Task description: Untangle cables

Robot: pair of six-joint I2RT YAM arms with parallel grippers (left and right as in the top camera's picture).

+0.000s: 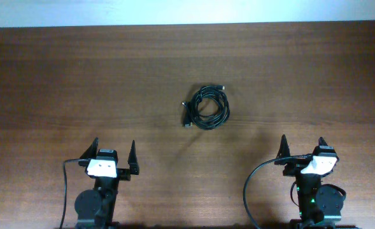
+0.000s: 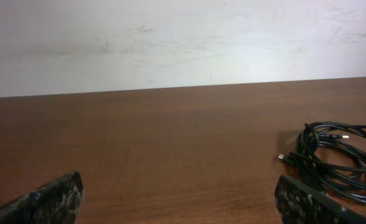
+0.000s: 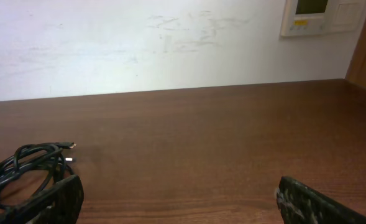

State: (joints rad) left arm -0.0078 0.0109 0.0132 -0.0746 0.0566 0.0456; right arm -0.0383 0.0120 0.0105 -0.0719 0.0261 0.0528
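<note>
- Dark brown wooden table (image 1: 79,76) is filling the overhead view, with a pale wall (image 2: 183,37) running along its far edge.
- A bundle of black cables (image 1: 205,107) is lying flat on the table in a loose coil, near the middle of the surface.
- From above, the coil is sitting ahead of both arms, roughly midway between them and well apart from each.
- One plug end (image 1: 222,86) is poking out at the coil's far right, and another end (image 1: 187,124) is hanging out at its near left side.
- The left gripper (image 1: 114,144) is resting at the near edge with its jaws spread wide and nothing between them.
- In the left wrist view, its two fingers (image 2: 46,202) are showing only at the bottom corners, and the coil is lying ahead to the right, beyond the right-hand finger.
- The right gripper (image 1: 303,139) is likewise standing wide apart at the near edge, gripping nothing.
- In the right wrist view, the coil is lying at the lower left, its near part hidden behind the left-hand finger (image 3: 52,202).
- A white wall panel (image 3: 319,15) with a small display is hanging on the wall at the upper right of that view.
- How many separate cables are making up the bundle cannot be told.
</note>
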